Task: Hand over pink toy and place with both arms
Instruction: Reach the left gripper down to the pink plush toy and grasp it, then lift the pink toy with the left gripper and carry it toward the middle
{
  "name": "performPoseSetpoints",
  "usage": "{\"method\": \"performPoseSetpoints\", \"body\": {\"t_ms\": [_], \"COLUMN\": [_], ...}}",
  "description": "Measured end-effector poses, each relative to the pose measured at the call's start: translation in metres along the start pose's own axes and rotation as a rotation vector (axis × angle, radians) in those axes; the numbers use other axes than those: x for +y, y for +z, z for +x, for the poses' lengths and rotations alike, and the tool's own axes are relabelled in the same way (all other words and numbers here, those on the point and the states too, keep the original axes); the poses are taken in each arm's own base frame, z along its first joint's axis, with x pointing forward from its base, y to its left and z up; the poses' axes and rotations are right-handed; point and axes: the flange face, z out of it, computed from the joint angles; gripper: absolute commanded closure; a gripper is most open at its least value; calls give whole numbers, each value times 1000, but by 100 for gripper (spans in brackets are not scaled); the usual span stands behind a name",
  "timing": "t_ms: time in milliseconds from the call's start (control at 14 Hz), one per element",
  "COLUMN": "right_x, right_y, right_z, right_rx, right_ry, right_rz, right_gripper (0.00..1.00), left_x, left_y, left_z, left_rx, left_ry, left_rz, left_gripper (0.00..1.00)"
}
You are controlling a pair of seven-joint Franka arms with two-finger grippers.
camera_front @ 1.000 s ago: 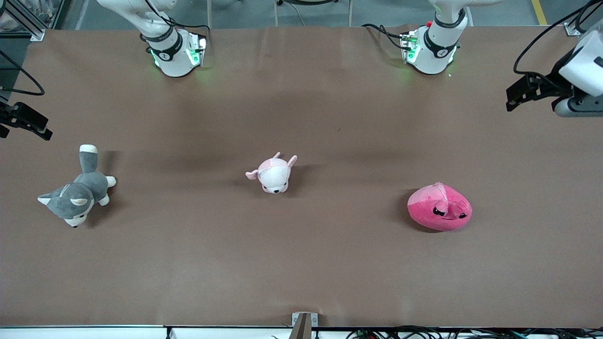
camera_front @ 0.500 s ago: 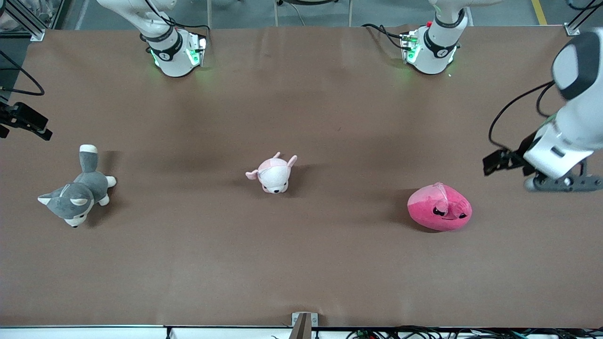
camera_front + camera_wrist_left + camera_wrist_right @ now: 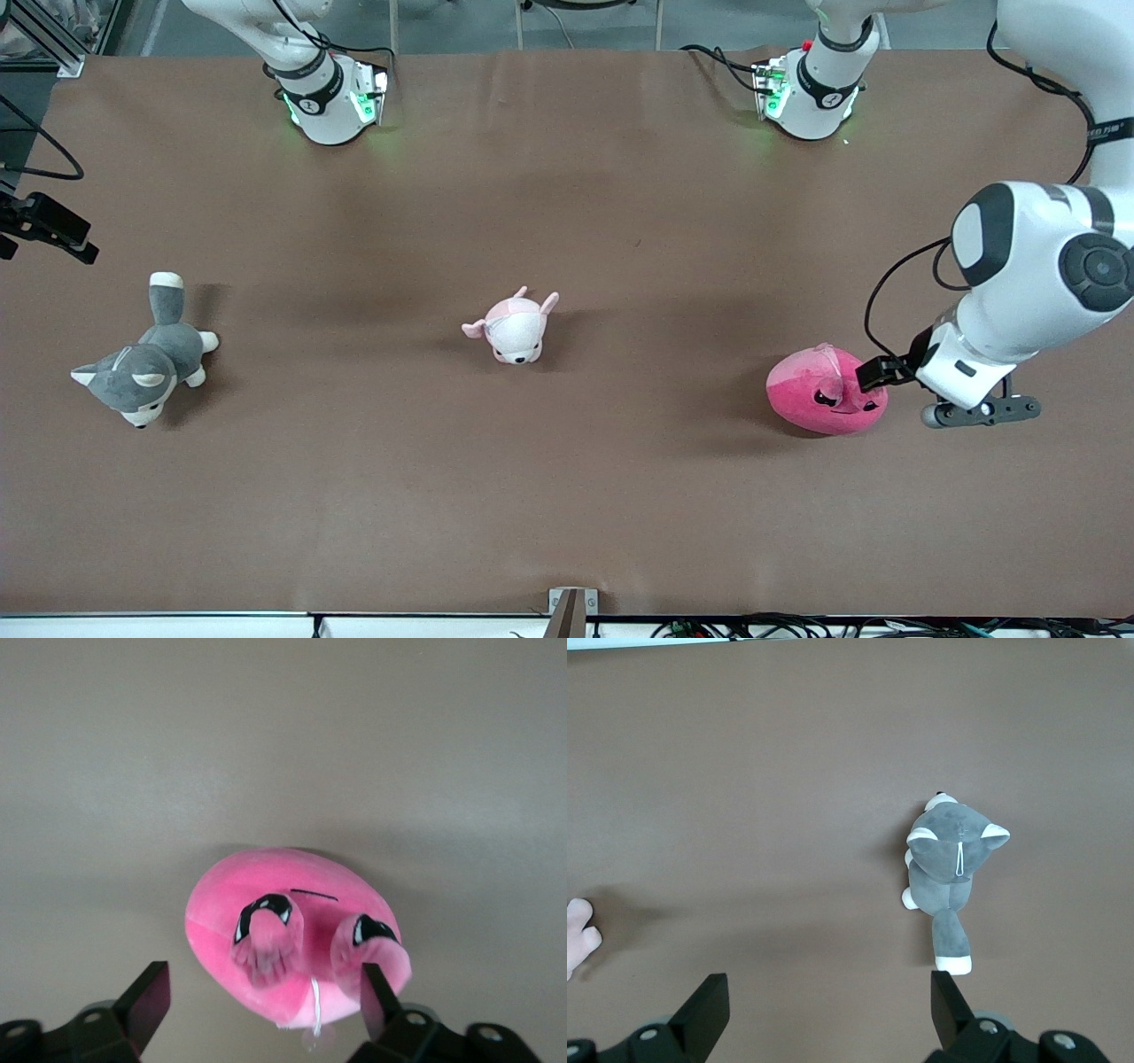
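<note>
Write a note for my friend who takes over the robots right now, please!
Left tool: open, still well above the round hot-pink plush toy, fingers not yet down around it, not gripping yet.
Right tool: open, waiting up over the right arm's end of the table, above the grey-and-white plush cat.
The small pale pink-and-white plush animal sits mid-table, untouched.
Under way: left arm's approach.
Left: grasp, lift, handover to the right tool, placing.

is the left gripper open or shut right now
Open. The left gripper's two black fingers stand wide apart above the round hot-pink plush toy, not touching it.
</note>
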Motion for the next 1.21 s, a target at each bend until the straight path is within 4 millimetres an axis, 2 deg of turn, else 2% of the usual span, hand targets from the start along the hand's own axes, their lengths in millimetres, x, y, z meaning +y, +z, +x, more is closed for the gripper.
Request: {"method": "performPoseSetpoints", "body": {"t_ms": [143, 286, 429, 500, 714, 786, 1000, 1214], "right_x": [0, 0, 0, 0, 0, 0, 0, -1], "right_y": [0, 0, 0, 0, 0, 0, 0, 0], "right_z": [0, 0, 0, 0, 0, 0, 0, 0], "right_rx": [0, 0, 0, 0, 0, 0, 0, -1], "right_ry": [0, 0, 0, 0, 0, 0, 0, -1], "right_rz": [0, 0, 0, 0, 0, 0, 0, 0], "right_gripper": [0, 0, 0, 0, 0, 0, 0, 0], "left_x": [0, 0, 0, 0, -1, 0, 20, 52], "left_y": [13, 21, 29, 35, 47, 47, 44, 20], "left_z": [3, 3, 3, 3, 3, 3, -2, -12], "left_rx": [0, -7, -18, -25, -41, -43, -51, -57], "left_ry": [-11, -12, -18, -22, -33, -49, -71, -56], "left_rz": [-3, -3, -2, -2, 0, 0, -1, -12], "left_gripper": [25, 37, 44, 52, 91, 100, 100, 100]}}
